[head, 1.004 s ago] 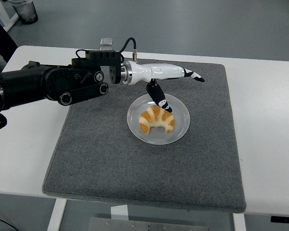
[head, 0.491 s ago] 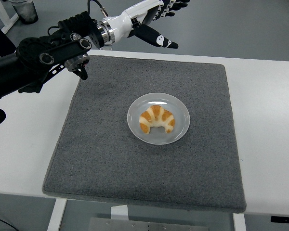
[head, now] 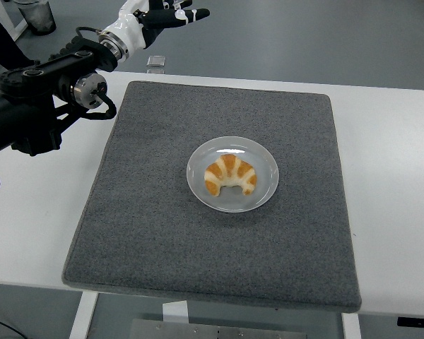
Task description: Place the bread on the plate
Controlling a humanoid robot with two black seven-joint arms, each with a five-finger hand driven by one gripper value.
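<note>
The bread, a golden croissant (head: 230, 175), lies on a small clear plate (head: 263, 191) in the middle of a grey mat (head: 162, 233). My left hand (head: 166, 14) is high at the top left, beyond the table's far edge, with its white fingers spread and holding nothing. It is well away from the plate. The black left arm (head: 35, 92) comes in from the left edge over the table's far left corner. The right arm is out of view.
The grey mat covers most of the white table (head: 396, 176). A small metal object (head: 155, 62) lies at the table's far edge, just behind the mat. A dark bin (head: 35, 15) stands on the floor at the top left.
The left hand has lifted away from the croissant on the plate and drawn back up and to the left. The croissant and plate have stayed in place.
</note>
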